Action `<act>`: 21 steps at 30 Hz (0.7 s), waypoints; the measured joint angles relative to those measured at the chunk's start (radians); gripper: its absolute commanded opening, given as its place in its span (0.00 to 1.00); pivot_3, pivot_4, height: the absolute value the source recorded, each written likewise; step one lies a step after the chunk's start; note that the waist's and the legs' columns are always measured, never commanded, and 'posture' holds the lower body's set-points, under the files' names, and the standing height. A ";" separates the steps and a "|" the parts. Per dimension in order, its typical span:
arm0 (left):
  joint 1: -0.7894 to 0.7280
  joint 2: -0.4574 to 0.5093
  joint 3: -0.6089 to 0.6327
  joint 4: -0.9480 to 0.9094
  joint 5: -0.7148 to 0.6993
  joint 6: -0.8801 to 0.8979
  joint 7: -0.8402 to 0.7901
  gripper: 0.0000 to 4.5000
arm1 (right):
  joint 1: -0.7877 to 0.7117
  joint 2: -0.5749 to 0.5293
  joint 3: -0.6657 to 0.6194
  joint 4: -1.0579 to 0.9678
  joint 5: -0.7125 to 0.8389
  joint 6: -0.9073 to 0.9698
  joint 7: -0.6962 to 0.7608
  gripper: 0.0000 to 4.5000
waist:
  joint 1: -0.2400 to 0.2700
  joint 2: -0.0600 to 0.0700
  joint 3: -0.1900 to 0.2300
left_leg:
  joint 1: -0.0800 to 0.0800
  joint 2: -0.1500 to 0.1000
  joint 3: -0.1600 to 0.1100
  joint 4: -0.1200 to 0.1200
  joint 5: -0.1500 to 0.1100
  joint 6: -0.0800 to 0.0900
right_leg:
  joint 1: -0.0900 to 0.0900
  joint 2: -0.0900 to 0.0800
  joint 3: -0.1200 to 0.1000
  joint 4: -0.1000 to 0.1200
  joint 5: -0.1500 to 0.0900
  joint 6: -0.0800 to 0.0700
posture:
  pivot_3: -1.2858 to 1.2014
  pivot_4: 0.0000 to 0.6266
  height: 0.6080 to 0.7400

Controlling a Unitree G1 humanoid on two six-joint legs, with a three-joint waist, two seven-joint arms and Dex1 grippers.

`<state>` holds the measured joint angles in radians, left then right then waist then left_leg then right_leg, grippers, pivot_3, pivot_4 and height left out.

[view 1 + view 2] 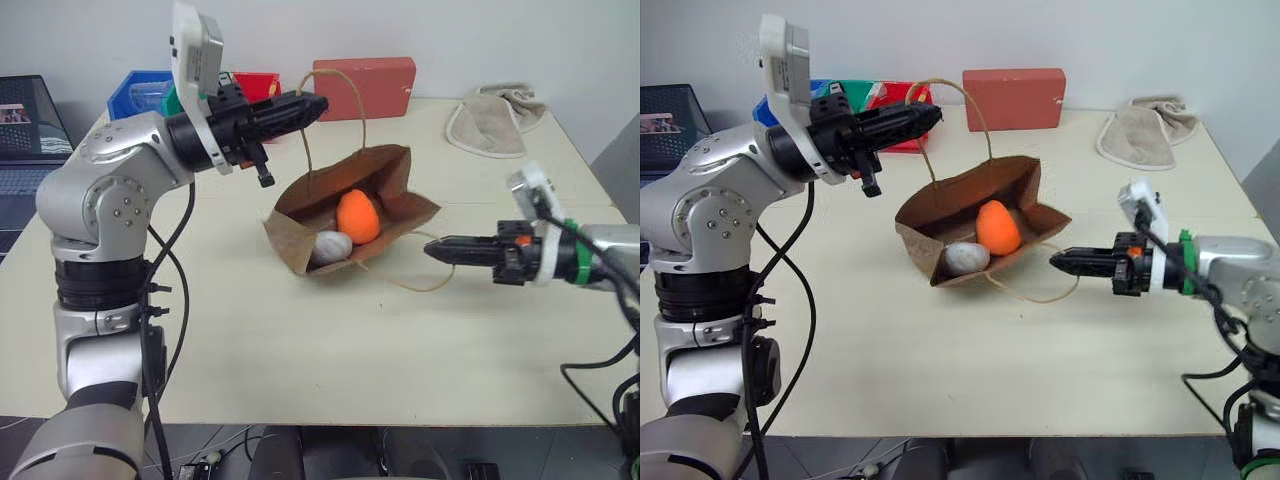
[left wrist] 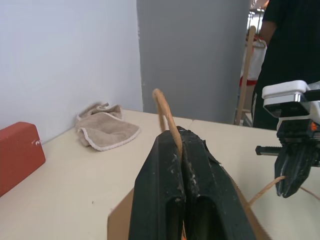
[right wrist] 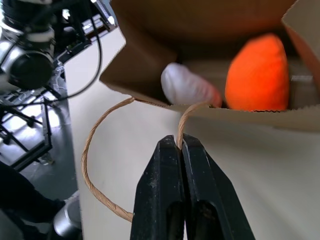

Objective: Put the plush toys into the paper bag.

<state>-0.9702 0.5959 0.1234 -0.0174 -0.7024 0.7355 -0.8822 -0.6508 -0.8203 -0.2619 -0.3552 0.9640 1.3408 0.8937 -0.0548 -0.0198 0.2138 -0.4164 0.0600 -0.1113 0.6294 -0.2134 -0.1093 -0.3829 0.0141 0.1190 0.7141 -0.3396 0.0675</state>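
Note:
The brown paper bag [image 1: 290, 238] lies tilted open at the table's middle. Inside it rest the two plush toys, a rounded orange one [image 1: 357, 216] and a white egg-shaped one [image 1: 331, 247]. My left gripper [image 1: 318, 103] is held above the bag's far side, shut on the far string handle [image 1: 345, 82], which rises in a taut loop. My right gripper [image 1: 432, 249] sits level at the bag's near right corner, shut on the near string handle [image 3: 179, 127]. The right wrist view looks into the bag mouth at the orange toy [image 3: 257, 72] and the egg toy [image 3: 187, 87].
A red box [image 1: 365, 87] stands at the back of the table, with a beige towel [image 1: 495, 120] at the back right. Blue [image 1: 140, 95] and red [image 1: 258, 85] bins sit at the back left near a laptop [image 1: 25, 135]. A person in dark clothes [image 2: 290, 40] stands beyond the table.

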 measured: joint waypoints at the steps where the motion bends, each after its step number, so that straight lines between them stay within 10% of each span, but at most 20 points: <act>1: -0.004 -0.010 -0.006 0.017 0.006 -0.004 -0.001 0.00 | -0.040 0.006 -0.001 0.029 0.011 0.020 -0.016 0.01 | -0.002 0.000 0.000 | 0.000 0.000 0.000 0.000 0.000 0.000 | 0.000 0.000 0.000 0.000 0.000 0.000 | 0.52 0.24 1.00; 10: -0.006 -0.074 -0.063 0.163 0.109 -0.095 -0.005 0.04 | -0.217 0.165 0.006 0.236 -0.004 0.087 -0.254 0.14 | -0.007 0.000 0.000 | -0.002 0.000 0.001 -0.001 0.000 0.000 | -0.004 0.000 0.001 0.001 0.000 0.000 | 0.52 0.24 1.00; 18: -0.002 -0.018 -0.060 0.164 0.116 -0.081 -0.058 0.56 | -0.233 0.129 -0.006 0.198 0.030 0.083 -0.270 0.78 | 0.000 0.001 0.001 | -0.006 0.000 0.000 -0.003 0.000 -0.001 | -0.006 -0.001 -0.001 -0.001 0.000 0.000 | 0.52 0.24 1.00; 21: 0.046 0.077 -0.048 0.140 0.114 -0.080 -0.114 0.77 | -0.197 -0.043 -0.005 0.161 0.036 0.038 -0.153 1.00 | -0.001 0.003 0.002 | -0.006 0.000 0.001 -0.003 0.000 0.000 | -0.006 -0.001 -0.001 -0.001 0.000 0.000 | 0.52 0.24 1.00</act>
<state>-0.9241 0.6725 0.0751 0.1228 -0.5879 0.6556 -0.9960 -0.8479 -0.8630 -0.2667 -0.1944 0.9996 1.3792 0.7410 -0.0558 -0.0169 0.2154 -0.4221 0.0598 -0.1107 0.6260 -0.2136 -0.1092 -0.3892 0.0133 0.1183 0.7126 -0.3396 0.0673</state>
